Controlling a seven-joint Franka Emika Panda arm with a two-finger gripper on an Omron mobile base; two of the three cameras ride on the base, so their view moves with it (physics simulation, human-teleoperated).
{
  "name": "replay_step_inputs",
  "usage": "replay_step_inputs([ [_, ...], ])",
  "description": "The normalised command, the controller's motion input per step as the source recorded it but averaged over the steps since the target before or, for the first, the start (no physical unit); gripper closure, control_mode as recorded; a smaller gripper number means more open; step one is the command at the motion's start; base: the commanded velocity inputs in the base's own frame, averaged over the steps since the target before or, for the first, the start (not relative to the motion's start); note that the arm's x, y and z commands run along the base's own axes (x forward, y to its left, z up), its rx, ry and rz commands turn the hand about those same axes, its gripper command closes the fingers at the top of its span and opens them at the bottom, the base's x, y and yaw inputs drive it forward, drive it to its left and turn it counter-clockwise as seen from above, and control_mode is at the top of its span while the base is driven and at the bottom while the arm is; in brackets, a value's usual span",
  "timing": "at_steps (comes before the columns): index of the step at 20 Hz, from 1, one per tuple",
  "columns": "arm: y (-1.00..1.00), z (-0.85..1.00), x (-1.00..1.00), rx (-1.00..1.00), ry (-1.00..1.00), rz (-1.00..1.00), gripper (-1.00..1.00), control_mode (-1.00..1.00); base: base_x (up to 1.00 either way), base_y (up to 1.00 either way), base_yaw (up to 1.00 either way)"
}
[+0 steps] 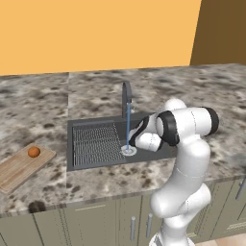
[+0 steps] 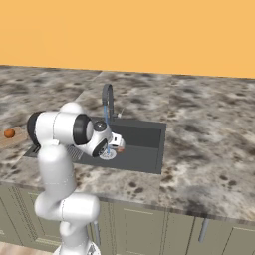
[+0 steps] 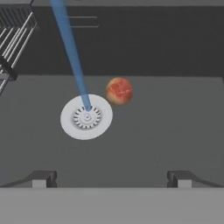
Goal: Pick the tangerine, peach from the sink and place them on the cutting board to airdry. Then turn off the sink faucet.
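In the hand view the reddish-pink peach (image 3: 119, 91) lies on the floor of the dark sink (image 3: 175, 122), just right of the silver drain (image 3: 86, 117). My gripper (image 3: 111, 178) hangs open over the basin, its fingertips (image 3: 43, 178) wide apart and short of the peach, with nothing between them. The sink faucet (image 1: 126, 98) stands behind the basin, and a blue water stream (image 3: 72, 57) runs from it onto the drain. The orange tangerine (image 1: 33, 152) rests on the wooden cutting board (image 1: 19, 168), left of the sink (image 1: 96, 161). The peach (image 2: 120, 148) peeks out beside my hand.
The ribbed draining grid (image 1: 93, 141) covers the sink's left half. Speckled stone counter (image 1: 202, 86) surrounds the basin. A small dark blotch in the stone's pattern sits at the counter's front edge, below the cutting board. The orange wall (image 1: 96, 33) rises behind the counter.
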Motion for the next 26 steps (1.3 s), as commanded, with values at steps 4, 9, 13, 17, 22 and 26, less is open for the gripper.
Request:
replay_step_inputs([
  [4, 0.00, -0.14, 0.26, 0.00, 0.01, 0.00, -1.00, -1.00, 0.00, 0.00, 0.00],
  [9, 0.00, -0.13, 0.27, 0.00, 0.01, 0.00, -1.00, -1.00, 0.00, 0.00, 0.00],
  [13, 0.00, -0.15, 0.28, 0.00, 0.04, 0.00, -1.00, -1.00, 0.00, 0.00, 0.00],
  [17, 0.00, -0.10, 0.29, 0.00, 0.03, 0.00, -1.00, -1.00, 0.00, 0.00, 0.00],
  [22, 0.00, -0.08, 0.32, 0.00, 0.05, 0.00, -1.00, -1.00, 0.00, 0.00, 0.00],
  [26, 0.00, -0.09, 0.33, 0.00, 0.06, 0.00, -1.00, -1.00, 0.00, 0.00, 0.00],
])
